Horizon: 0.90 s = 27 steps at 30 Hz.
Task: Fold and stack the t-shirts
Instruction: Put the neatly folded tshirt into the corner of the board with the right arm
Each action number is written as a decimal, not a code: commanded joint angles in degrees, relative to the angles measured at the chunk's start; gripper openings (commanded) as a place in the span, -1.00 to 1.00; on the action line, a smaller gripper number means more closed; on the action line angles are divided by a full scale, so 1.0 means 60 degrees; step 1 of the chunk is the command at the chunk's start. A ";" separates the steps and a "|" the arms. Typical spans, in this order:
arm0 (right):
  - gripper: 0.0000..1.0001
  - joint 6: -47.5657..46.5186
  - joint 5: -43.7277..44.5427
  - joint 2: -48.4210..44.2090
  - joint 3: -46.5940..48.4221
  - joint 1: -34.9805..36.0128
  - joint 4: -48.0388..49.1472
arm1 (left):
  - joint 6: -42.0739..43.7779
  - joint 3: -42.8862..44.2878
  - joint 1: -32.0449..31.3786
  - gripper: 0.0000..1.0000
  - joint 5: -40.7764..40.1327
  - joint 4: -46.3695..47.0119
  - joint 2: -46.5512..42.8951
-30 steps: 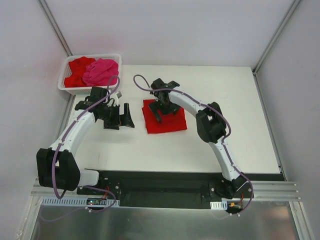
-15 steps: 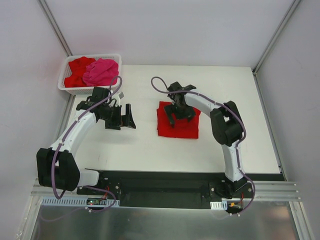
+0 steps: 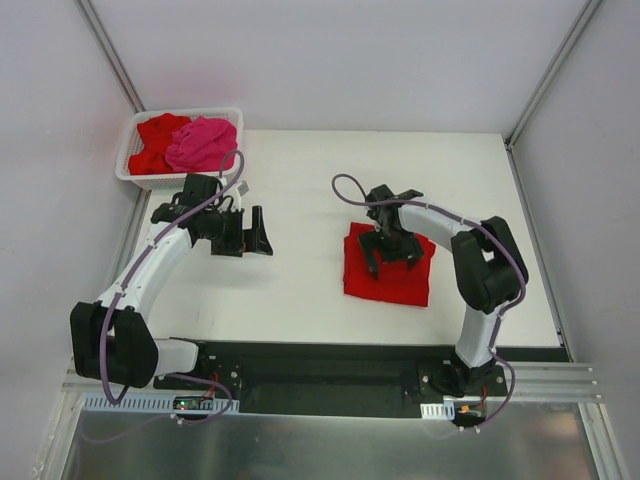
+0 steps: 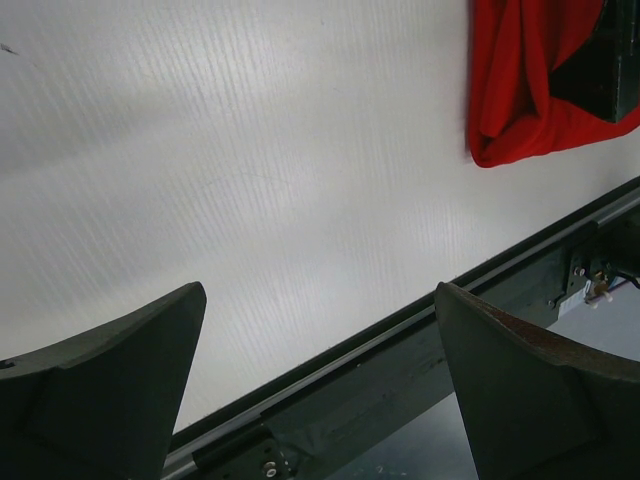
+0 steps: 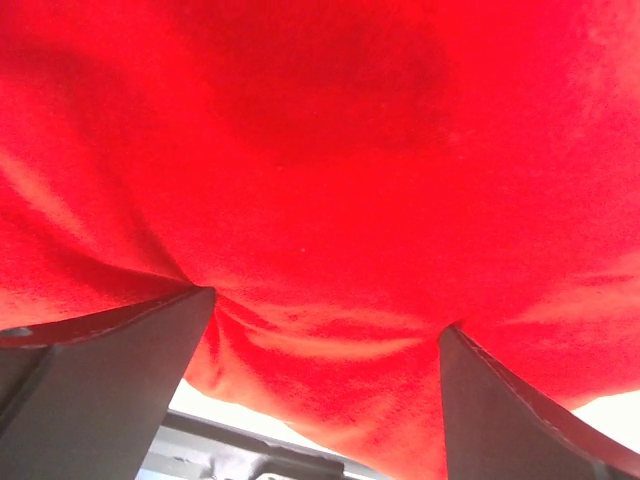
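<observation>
One folded red t-shirt (image 3: 385, 285) is lying beneath right gripper (image 3: 395, 255), jaws standing wide on its cloth, clamping nothing | left gripper (image 3: 262, 235) hanging wide, empty | shirt sitting right of table centre

Nothing legible anywhere: the folded red t-shirt (image 3: 390, 282) right of centre and the heaped t-shirts (image 3: 200, 143) in the far-left basket (image 3: 150, 181) are plain, and fittings on the near rail (image 3: 330, 385) are too small to read
</observation>
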 commanded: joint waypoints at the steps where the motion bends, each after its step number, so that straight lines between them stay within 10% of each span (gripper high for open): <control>1: 0.99 -0.0302 0.0550 -0.0488 -0.0576 -0.0162 -0.0347 | 0.0070 0.0105 -0.0109 0.99 0.0243 0.0111 -0.0431; 27: 1.00 0.2639 0.0040 -0.0562 -0.1149 -0.3984 -0.1299 | 0.0143 0.0325 -0.0124 0.99 0.0404 0.0184 -0.0270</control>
